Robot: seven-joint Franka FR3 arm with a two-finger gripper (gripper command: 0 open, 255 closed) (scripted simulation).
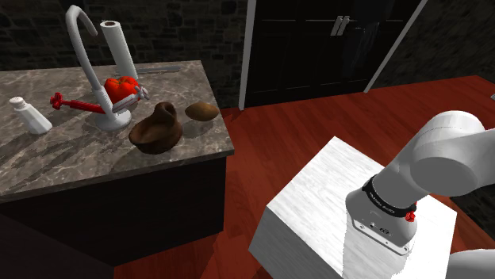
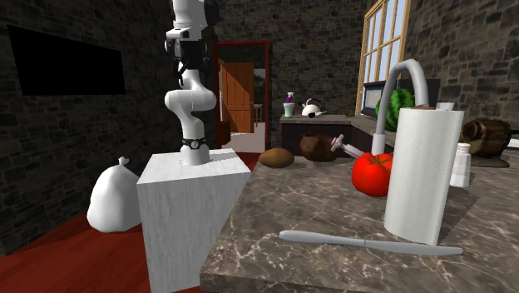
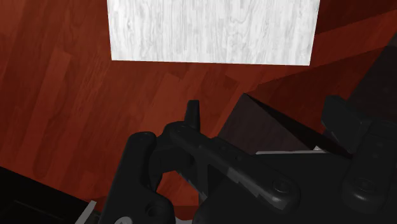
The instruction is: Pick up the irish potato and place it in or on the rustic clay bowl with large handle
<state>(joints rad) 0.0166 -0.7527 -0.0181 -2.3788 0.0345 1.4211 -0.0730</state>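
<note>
One brown potato point(image 1: 202, 111) lies on the tabletop point(image 1: 55, 170), upper left of centre in the shoulder view, just beside the bowl point(image 1: 156, 131). I cannot tell the pincer's point(image 3: 248, 168) state; best descend from above.

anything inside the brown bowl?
Nothing shows in the part of the bowl that can be seen; the potato lies beside it on the counter. The bowl's near wall hides its bottom.

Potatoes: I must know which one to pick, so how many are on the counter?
1. The potato lies on the counter, to the shoulder view's right of the brown bowl, apart from it. The faucet and paper towel roll might hide something small.
</note>
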